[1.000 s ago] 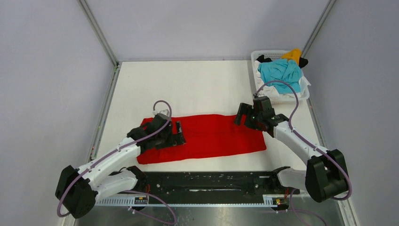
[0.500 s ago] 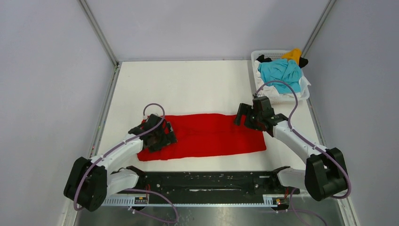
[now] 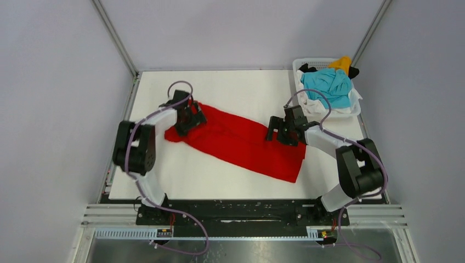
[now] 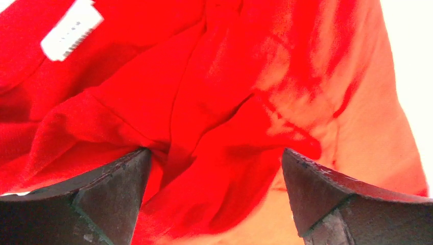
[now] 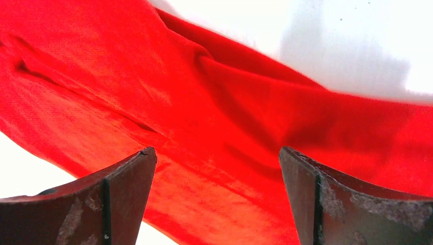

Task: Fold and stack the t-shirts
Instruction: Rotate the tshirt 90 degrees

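The red t-shirt [image 3: 241, 143] lay on the desk [image 3: 230, 87] as a long band, slanting from the far left toward the near right, with the other t-shirts [image 3: 328, 83] heaped in the basket [image 3: 299, 68] at the far right corner. My left tool [image 3: 190, 116] hung over the band's far left end, its fingers spread wide with nothing between them but rumpled cloth and a white label [image 4: 71, 28] below. My right tool [image 3: 279, 131] hung just as wide and empty over the band's far edge near the other end. Whether either tool's tips touched the cloth, I could not tell from the wrist views. I judged the lengthwise fold done and the crosswise fold next: that called for each tool to pinch every layer at its end, then carry one end squarely over the other.
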